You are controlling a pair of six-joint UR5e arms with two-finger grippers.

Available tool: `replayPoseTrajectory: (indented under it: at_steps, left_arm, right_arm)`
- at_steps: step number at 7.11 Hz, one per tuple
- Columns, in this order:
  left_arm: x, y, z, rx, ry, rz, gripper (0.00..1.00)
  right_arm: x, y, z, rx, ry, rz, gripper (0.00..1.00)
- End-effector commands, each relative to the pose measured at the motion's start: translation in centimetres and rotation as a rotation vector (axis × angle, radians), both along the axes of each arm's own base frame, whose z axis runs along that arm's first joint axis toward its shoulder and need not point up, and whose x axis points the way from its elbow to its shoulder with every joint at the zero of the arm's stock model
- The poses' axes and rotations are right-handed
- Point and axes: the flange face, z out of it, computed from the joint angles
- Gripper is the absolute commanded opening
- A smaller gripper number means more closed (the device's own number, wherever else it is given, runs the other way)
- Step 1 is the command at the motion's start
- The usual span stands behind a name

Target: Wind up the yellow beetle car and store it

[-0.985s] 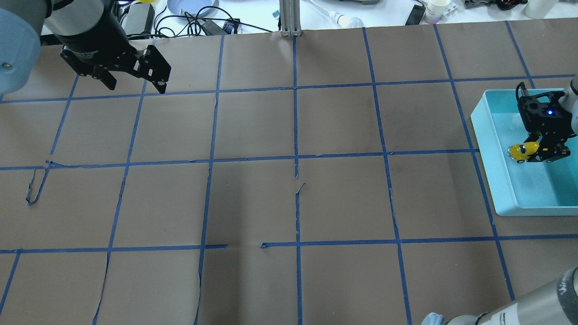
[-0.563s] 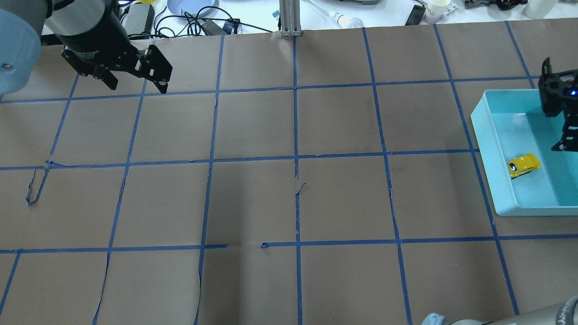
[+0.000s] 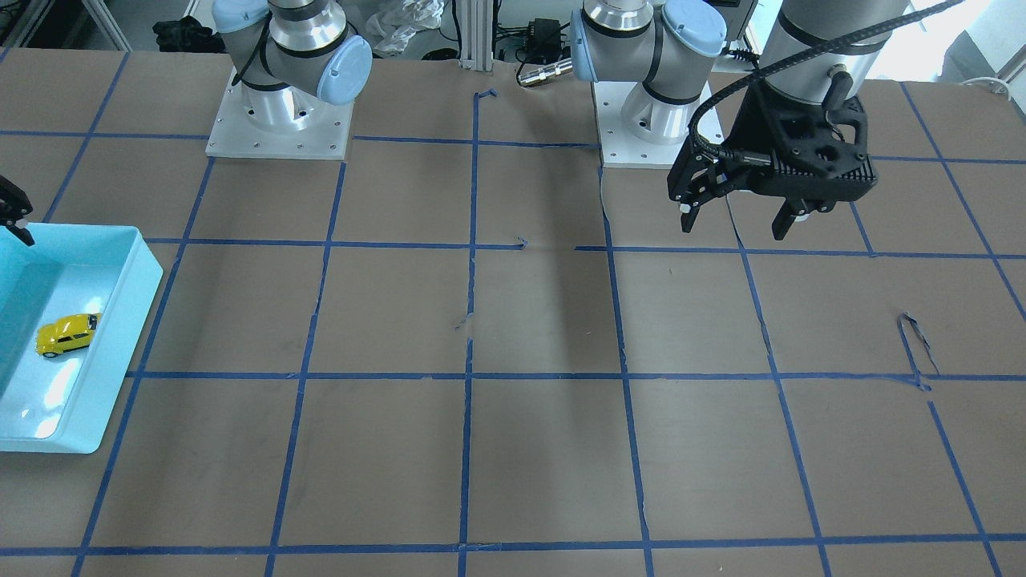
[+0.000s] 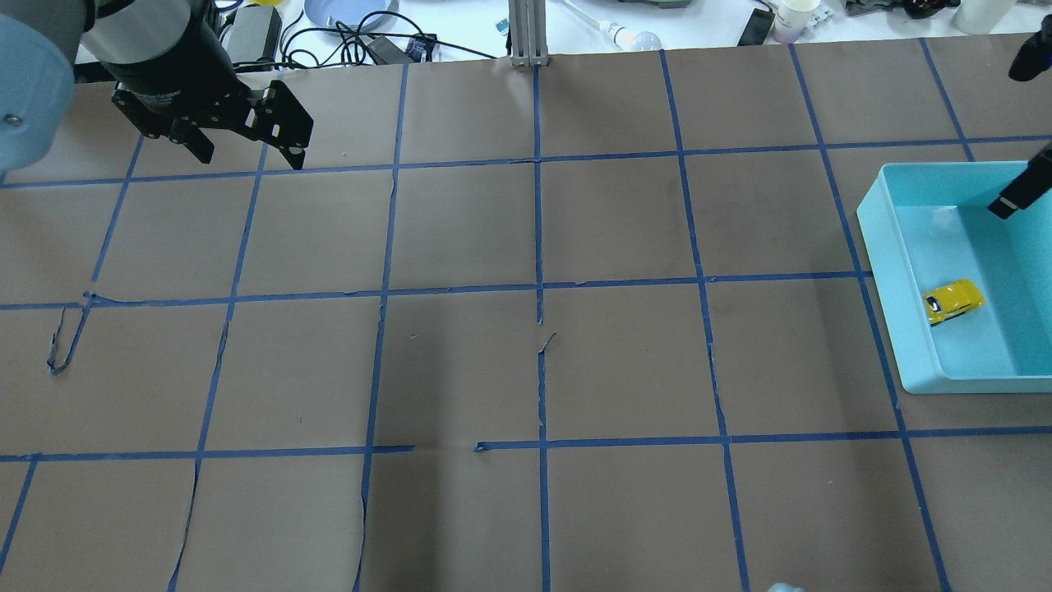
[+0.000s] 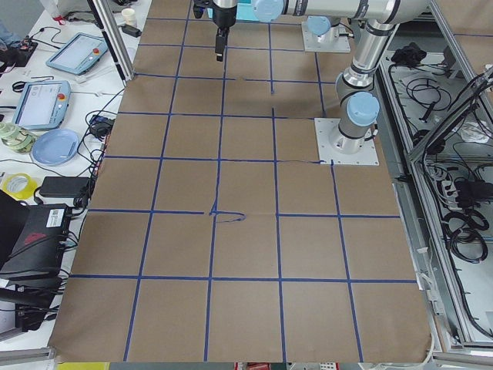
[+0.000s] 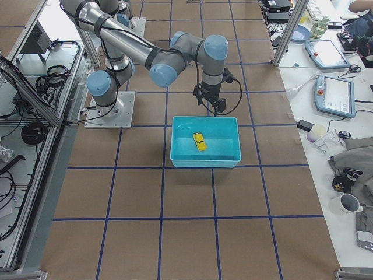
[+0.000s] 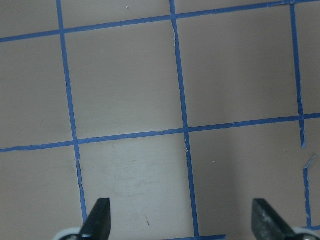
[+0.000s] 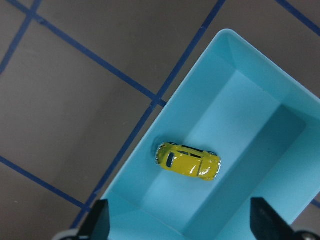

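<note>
We find the small bright yellow beetle-shaped toy car [image 8: 188, 161] lying inside the shallow turquoise plastic tray [image 4: 892, 284], on the tray floor close to the long wall that faces the middle of the table. It appears to sit on its wheels, roof up, and nothing touches it. The tray stands at the robot's right end of the brown paper-covered table [image 4: 460, 230] with its blue tape grid.

The right gripper [image 8: 182, 222] hangs above the tray with its jaws spread wide and nothing between them; the car is well below and clear of both fingers. The left gripper [image 3: 733, 227] hovers over bare table at the far end, jaws likewise spread and empty, well apart from everything.

We judge the storing step to be as good as done, so the hazards are small ones. We cannot tell from here whether the car's spring holds any tension; if it does, the car may creep along the floor and nose into a wall, though the walls look high enough to keep it in. The likelier trouble is the right arm: if it swings away low, a spread finger could clip the tray's rim and drag or tip the light tray, spilling the car back out.
</note>
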Motion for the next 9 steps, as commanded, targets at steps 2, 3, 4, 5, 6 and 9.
replayPoseTrajectory:
  at_steps: [2,3,4,5,6,9]
  left_arm:
    - [0.1,0.2,0.1,-0.002,0.002,0.004,1.00]
    - [0.1,0.3,0.0,0.000,0.003,0.002,1.00]
    - [0.2,0.5,0.1,-0.002,0.000,0.002,1.00]
    - [0.1,0.5,0.1,-0.002,0.001,-0.001,1.00]
    - [0.1,0.5,0.1,-0.002,0.001,0.001,1.00]
    - [0.1,0.5,0.1,-0.002,0.001,-0.002,1.00]
  right_arm:
    - [16.0,-0.6,3.3,-0.031,-0.011,-0.435,1.00]
    - [21.1,0.4,4.0,-0.047,-0.011,-0.507,1.00]
    - [22.8,2.1,5.2,-0.071,-0.018,-0.557,1.00]
    - [23.5,2.8,4.1,-0.049,-0.017,-0.559,1.00]
    - [24.0,3.4,4.2,-0.051,-0.019,-0.586,1.00]
    - [25.1,4.0,4.2,-0.052,-0.014,-0.571,1.00]
